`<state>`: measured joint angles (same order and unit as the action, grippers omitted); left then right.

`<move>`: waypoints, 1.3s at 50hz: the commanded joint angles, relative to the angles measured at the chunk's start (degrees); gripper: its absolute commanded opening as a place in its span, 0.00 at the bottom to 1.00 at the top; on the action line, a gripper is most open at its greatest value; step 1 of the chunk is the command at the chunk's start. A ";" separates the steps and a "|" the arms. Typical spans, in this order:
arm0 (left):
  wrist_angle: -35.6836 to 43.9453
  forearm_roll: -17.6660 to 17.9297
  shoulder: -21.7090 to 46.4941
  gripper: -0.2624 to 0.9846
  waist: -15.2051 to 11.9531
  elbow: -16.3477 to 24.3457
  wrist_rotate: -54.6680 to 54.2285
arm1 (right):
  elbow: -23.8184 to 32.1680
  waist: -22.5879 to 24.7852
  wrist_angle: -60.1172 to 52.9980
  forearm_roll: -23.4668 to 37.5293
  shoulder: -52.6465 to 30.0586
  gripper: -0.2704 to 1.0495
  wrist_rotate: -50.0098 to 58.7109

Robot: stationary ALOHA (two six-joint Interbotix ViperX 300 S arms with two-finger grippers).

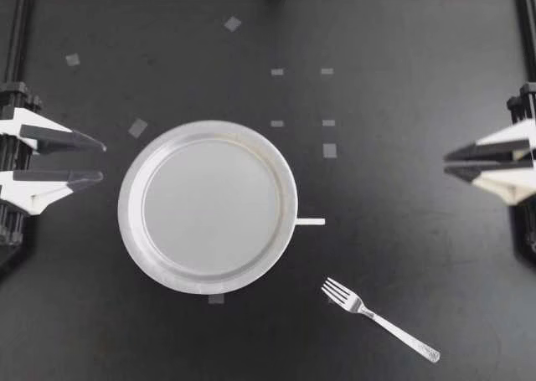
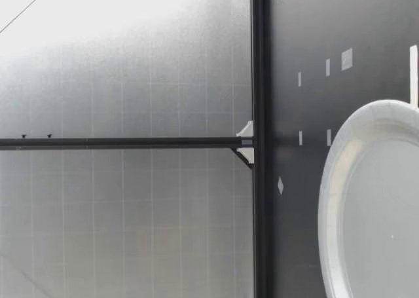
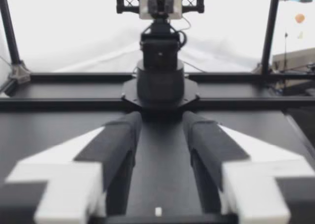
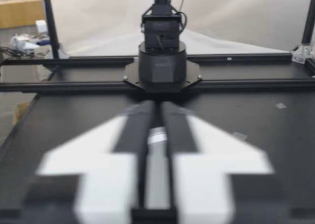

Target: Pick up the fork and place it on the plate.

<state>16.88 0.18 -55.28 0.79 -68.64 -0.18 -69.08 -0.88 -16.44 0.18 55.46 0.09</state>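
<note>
My left gripper (image 1: 100, 162) stands only slightly open and empty, with the plate (image 1: 126, 205) close ahead of its fingertips. Past the plate, the fork (image 1: 381, 321) lies flat on the table (image 1: 402, 79) — ahead of my right gripper (image 1: 446, 163) and off to one side, well apart from it, tines toward the plate. That gripper's fingers are pressed nearly together, holding nothing. The fork looks light, stiff, thin and slick; lying flat, it will probably slip unless pinched across the narrow handle near mid-length. No writing is legible — the tape marks (image 1: 329, 151) are blank, and the handle's pattern cannot be read.
</note>
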 commanded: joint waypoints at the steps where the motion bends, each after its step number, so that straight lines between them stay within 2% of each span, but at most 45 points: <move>1: 0.70 0.26 -0.26 0.29 0.18 -0.70 -0.18 | 1.93 0.26 -0.53 -0.44 -0.35 0.24 0.35; 3: 0.79 0.88 -0.62 0.24 0.09 -1.23 -0.53 | 2.20 0.26 0.26 -1.93 0.00 0.17 1.41; 6: 0.70 3.16 -0.79 0.19 0.09 -1.85 -1.67 | 3.25 0.26 3.78 -5.10 0.62 0.13 3.78; 10: 0.00 5.45 -0.70 0.18 0.18 -2.20 -3.25 | 6.42 0.26 15.12 -8.70 1.32 0.13 8.17; 17: -2.99 5.45 -0.44 0.18 0.09 -1.93 -3.69 | 13.36 1.76 39.46 -11.16 -0.44 0.13 16.08; 19: -3.16 5.45 -0.44 0.18 0.09 -1.76 -3.52 | 14.15 3.25 41.48 -12.39 -1.41 0.13 18.02; 31: -0.35 5.27 -1.23 0.18 0.09 -1.14 -0.35 | 12.74 14.59 37.00 -23.12 -8.17 0.16 27.86; 41: 0.09 5.27 0.26 0.18 0.09 -1.41 1.85 | 9.67 21.27 27.07 -24.26 -16.87 0.29 35.07; 53: 0.18 5.19 1.32 0.18 0.09 -1.58 1.41 | 9.67 21.71 26.02 -24.08 -28.56 0.61 36.83; 65: 0.09 5.19 0.97 0.18 0.09 -1.85 1.58 | 12.83 21.97 28.21 -23.55 -40.96 0.61 36.91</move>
<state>16.52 5.45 -54.40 0.88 -71.37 1.32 -59.77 20.57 10.37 -23.91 20.04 37.44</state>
